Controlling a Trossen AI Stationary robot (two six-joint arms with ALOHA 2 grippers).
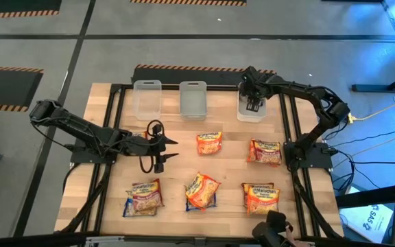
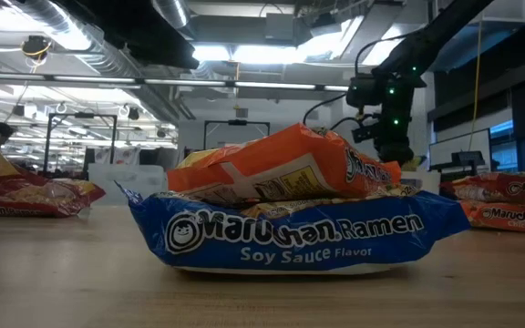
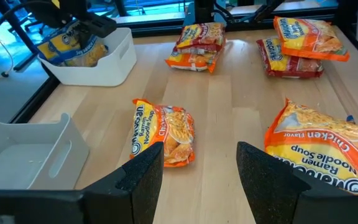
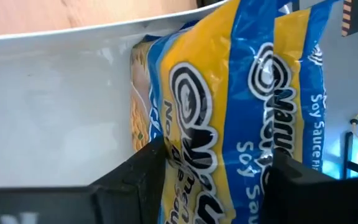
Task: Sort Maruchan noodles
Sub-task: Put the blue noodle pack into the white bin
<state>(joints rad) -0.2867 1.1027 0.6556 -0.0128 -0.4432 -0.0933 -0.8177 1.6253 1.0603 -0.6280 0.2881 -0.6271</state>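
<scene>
My right gripper (image 1: pixel 254 104) hangs at the table's far right, pointing down into a clear tub (image 1: pixel 251 114). It is open, and a blue-and-yellow Maruchan noodles packet (image 4: pixel 229 93) stands on edge in the tub between its fingers. My left gripper (image 1: pixel 170 147) waits open above the table's middle left. An orange packet (image 3: pixel 163 134) lies flat a little ahead of it. More packets lie around: an orange-and-red pile (image 1: pixel 266 152), a pile at the near left (image 1: pixel 145 197), an orange packet on a blue one (image 2: pixel 290 237), and a near-right pile (image 1: pixel 261 197). My right gripper comes from above with one finger (image 4: pixel 143 177) on either side of the blue-and-yellow packet's flat faces (image 4: pixel 194 168). The packet stands on edge inside the tub against its wall (image 4: pixel 55 93). I cannot tell whether the fingers touch it.
Two more clear tubs (image 1: pixel 147 98) (image 1: pixel 193 99) stand along the far edge, left of the right arm's tub. A black frame (image 1: pixel 112 123) runs round the wooden table. Bare wood lies between the tubs and the packets.
</scene>
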